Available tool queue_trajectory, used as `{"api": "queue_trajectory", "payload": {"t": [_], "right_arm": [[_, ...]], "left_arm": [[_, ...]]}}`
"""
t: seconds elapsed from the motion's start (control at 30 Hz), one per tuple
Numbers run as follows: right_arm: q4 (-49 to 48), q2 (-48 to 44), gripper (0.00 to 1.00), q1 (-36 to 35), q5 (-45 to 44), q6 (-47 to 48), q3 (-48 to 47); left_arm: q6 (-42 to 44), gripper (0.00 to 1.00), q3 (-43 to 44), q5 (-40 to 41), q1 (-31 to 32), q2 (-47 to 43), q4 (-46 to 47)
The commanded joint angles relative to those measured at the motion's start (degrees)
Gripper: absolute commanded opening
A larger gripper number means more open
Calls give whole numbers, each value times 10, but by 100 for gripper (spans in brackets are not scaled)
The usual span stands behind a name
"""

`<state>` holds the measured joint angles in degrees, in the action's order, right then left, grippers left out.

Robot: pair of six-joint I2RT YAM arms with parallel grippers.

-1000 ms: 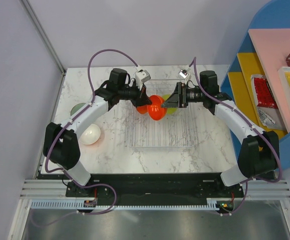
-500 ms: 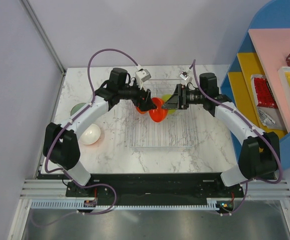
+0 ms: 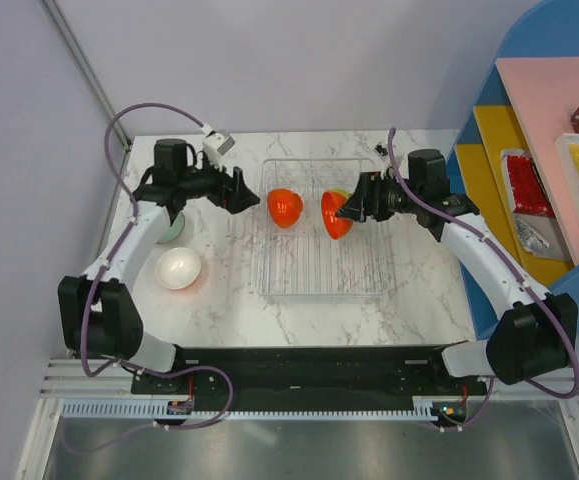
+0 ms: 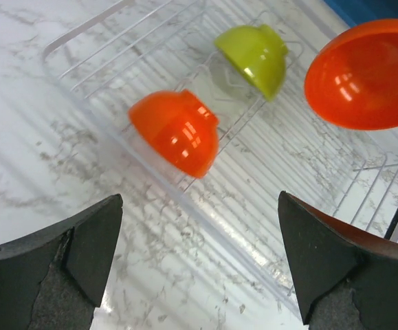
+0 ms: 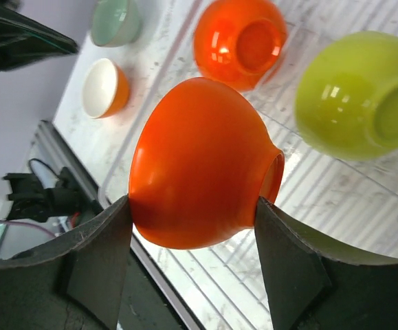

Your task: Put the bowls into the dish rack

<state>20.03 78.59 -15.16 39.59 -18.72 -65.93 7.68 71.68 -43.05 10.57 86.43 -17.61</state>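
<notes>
- Lighting was bright and even in the overhead view, shadows soft and faint
- White highlights glinted on the orange bowl (image 4: pixel 367 72), upper right of the left wrist view
- The marble table (image 4: pixel 20 41) glared pale at upper left

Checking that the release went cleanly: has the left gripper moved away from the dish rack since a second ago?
Yes. The left gripper has withdrawn leftward, from over the dish rack to just outside its left wall, jaws open.
</notes>
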Motion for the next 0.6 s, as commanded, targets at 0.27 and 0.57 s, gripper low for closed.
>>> {"api": "queue_trajectory", "payload": {"t": [0.27,0.57], "right_arm": [[149,-36,0,-86,-243,182,-73],[193,-12,0,-171,-415,269,-95]], "left_arm": [[50,100,-128,96,-214,-148,-70],[45,100,-192,68,-318,-196,-54]]}}
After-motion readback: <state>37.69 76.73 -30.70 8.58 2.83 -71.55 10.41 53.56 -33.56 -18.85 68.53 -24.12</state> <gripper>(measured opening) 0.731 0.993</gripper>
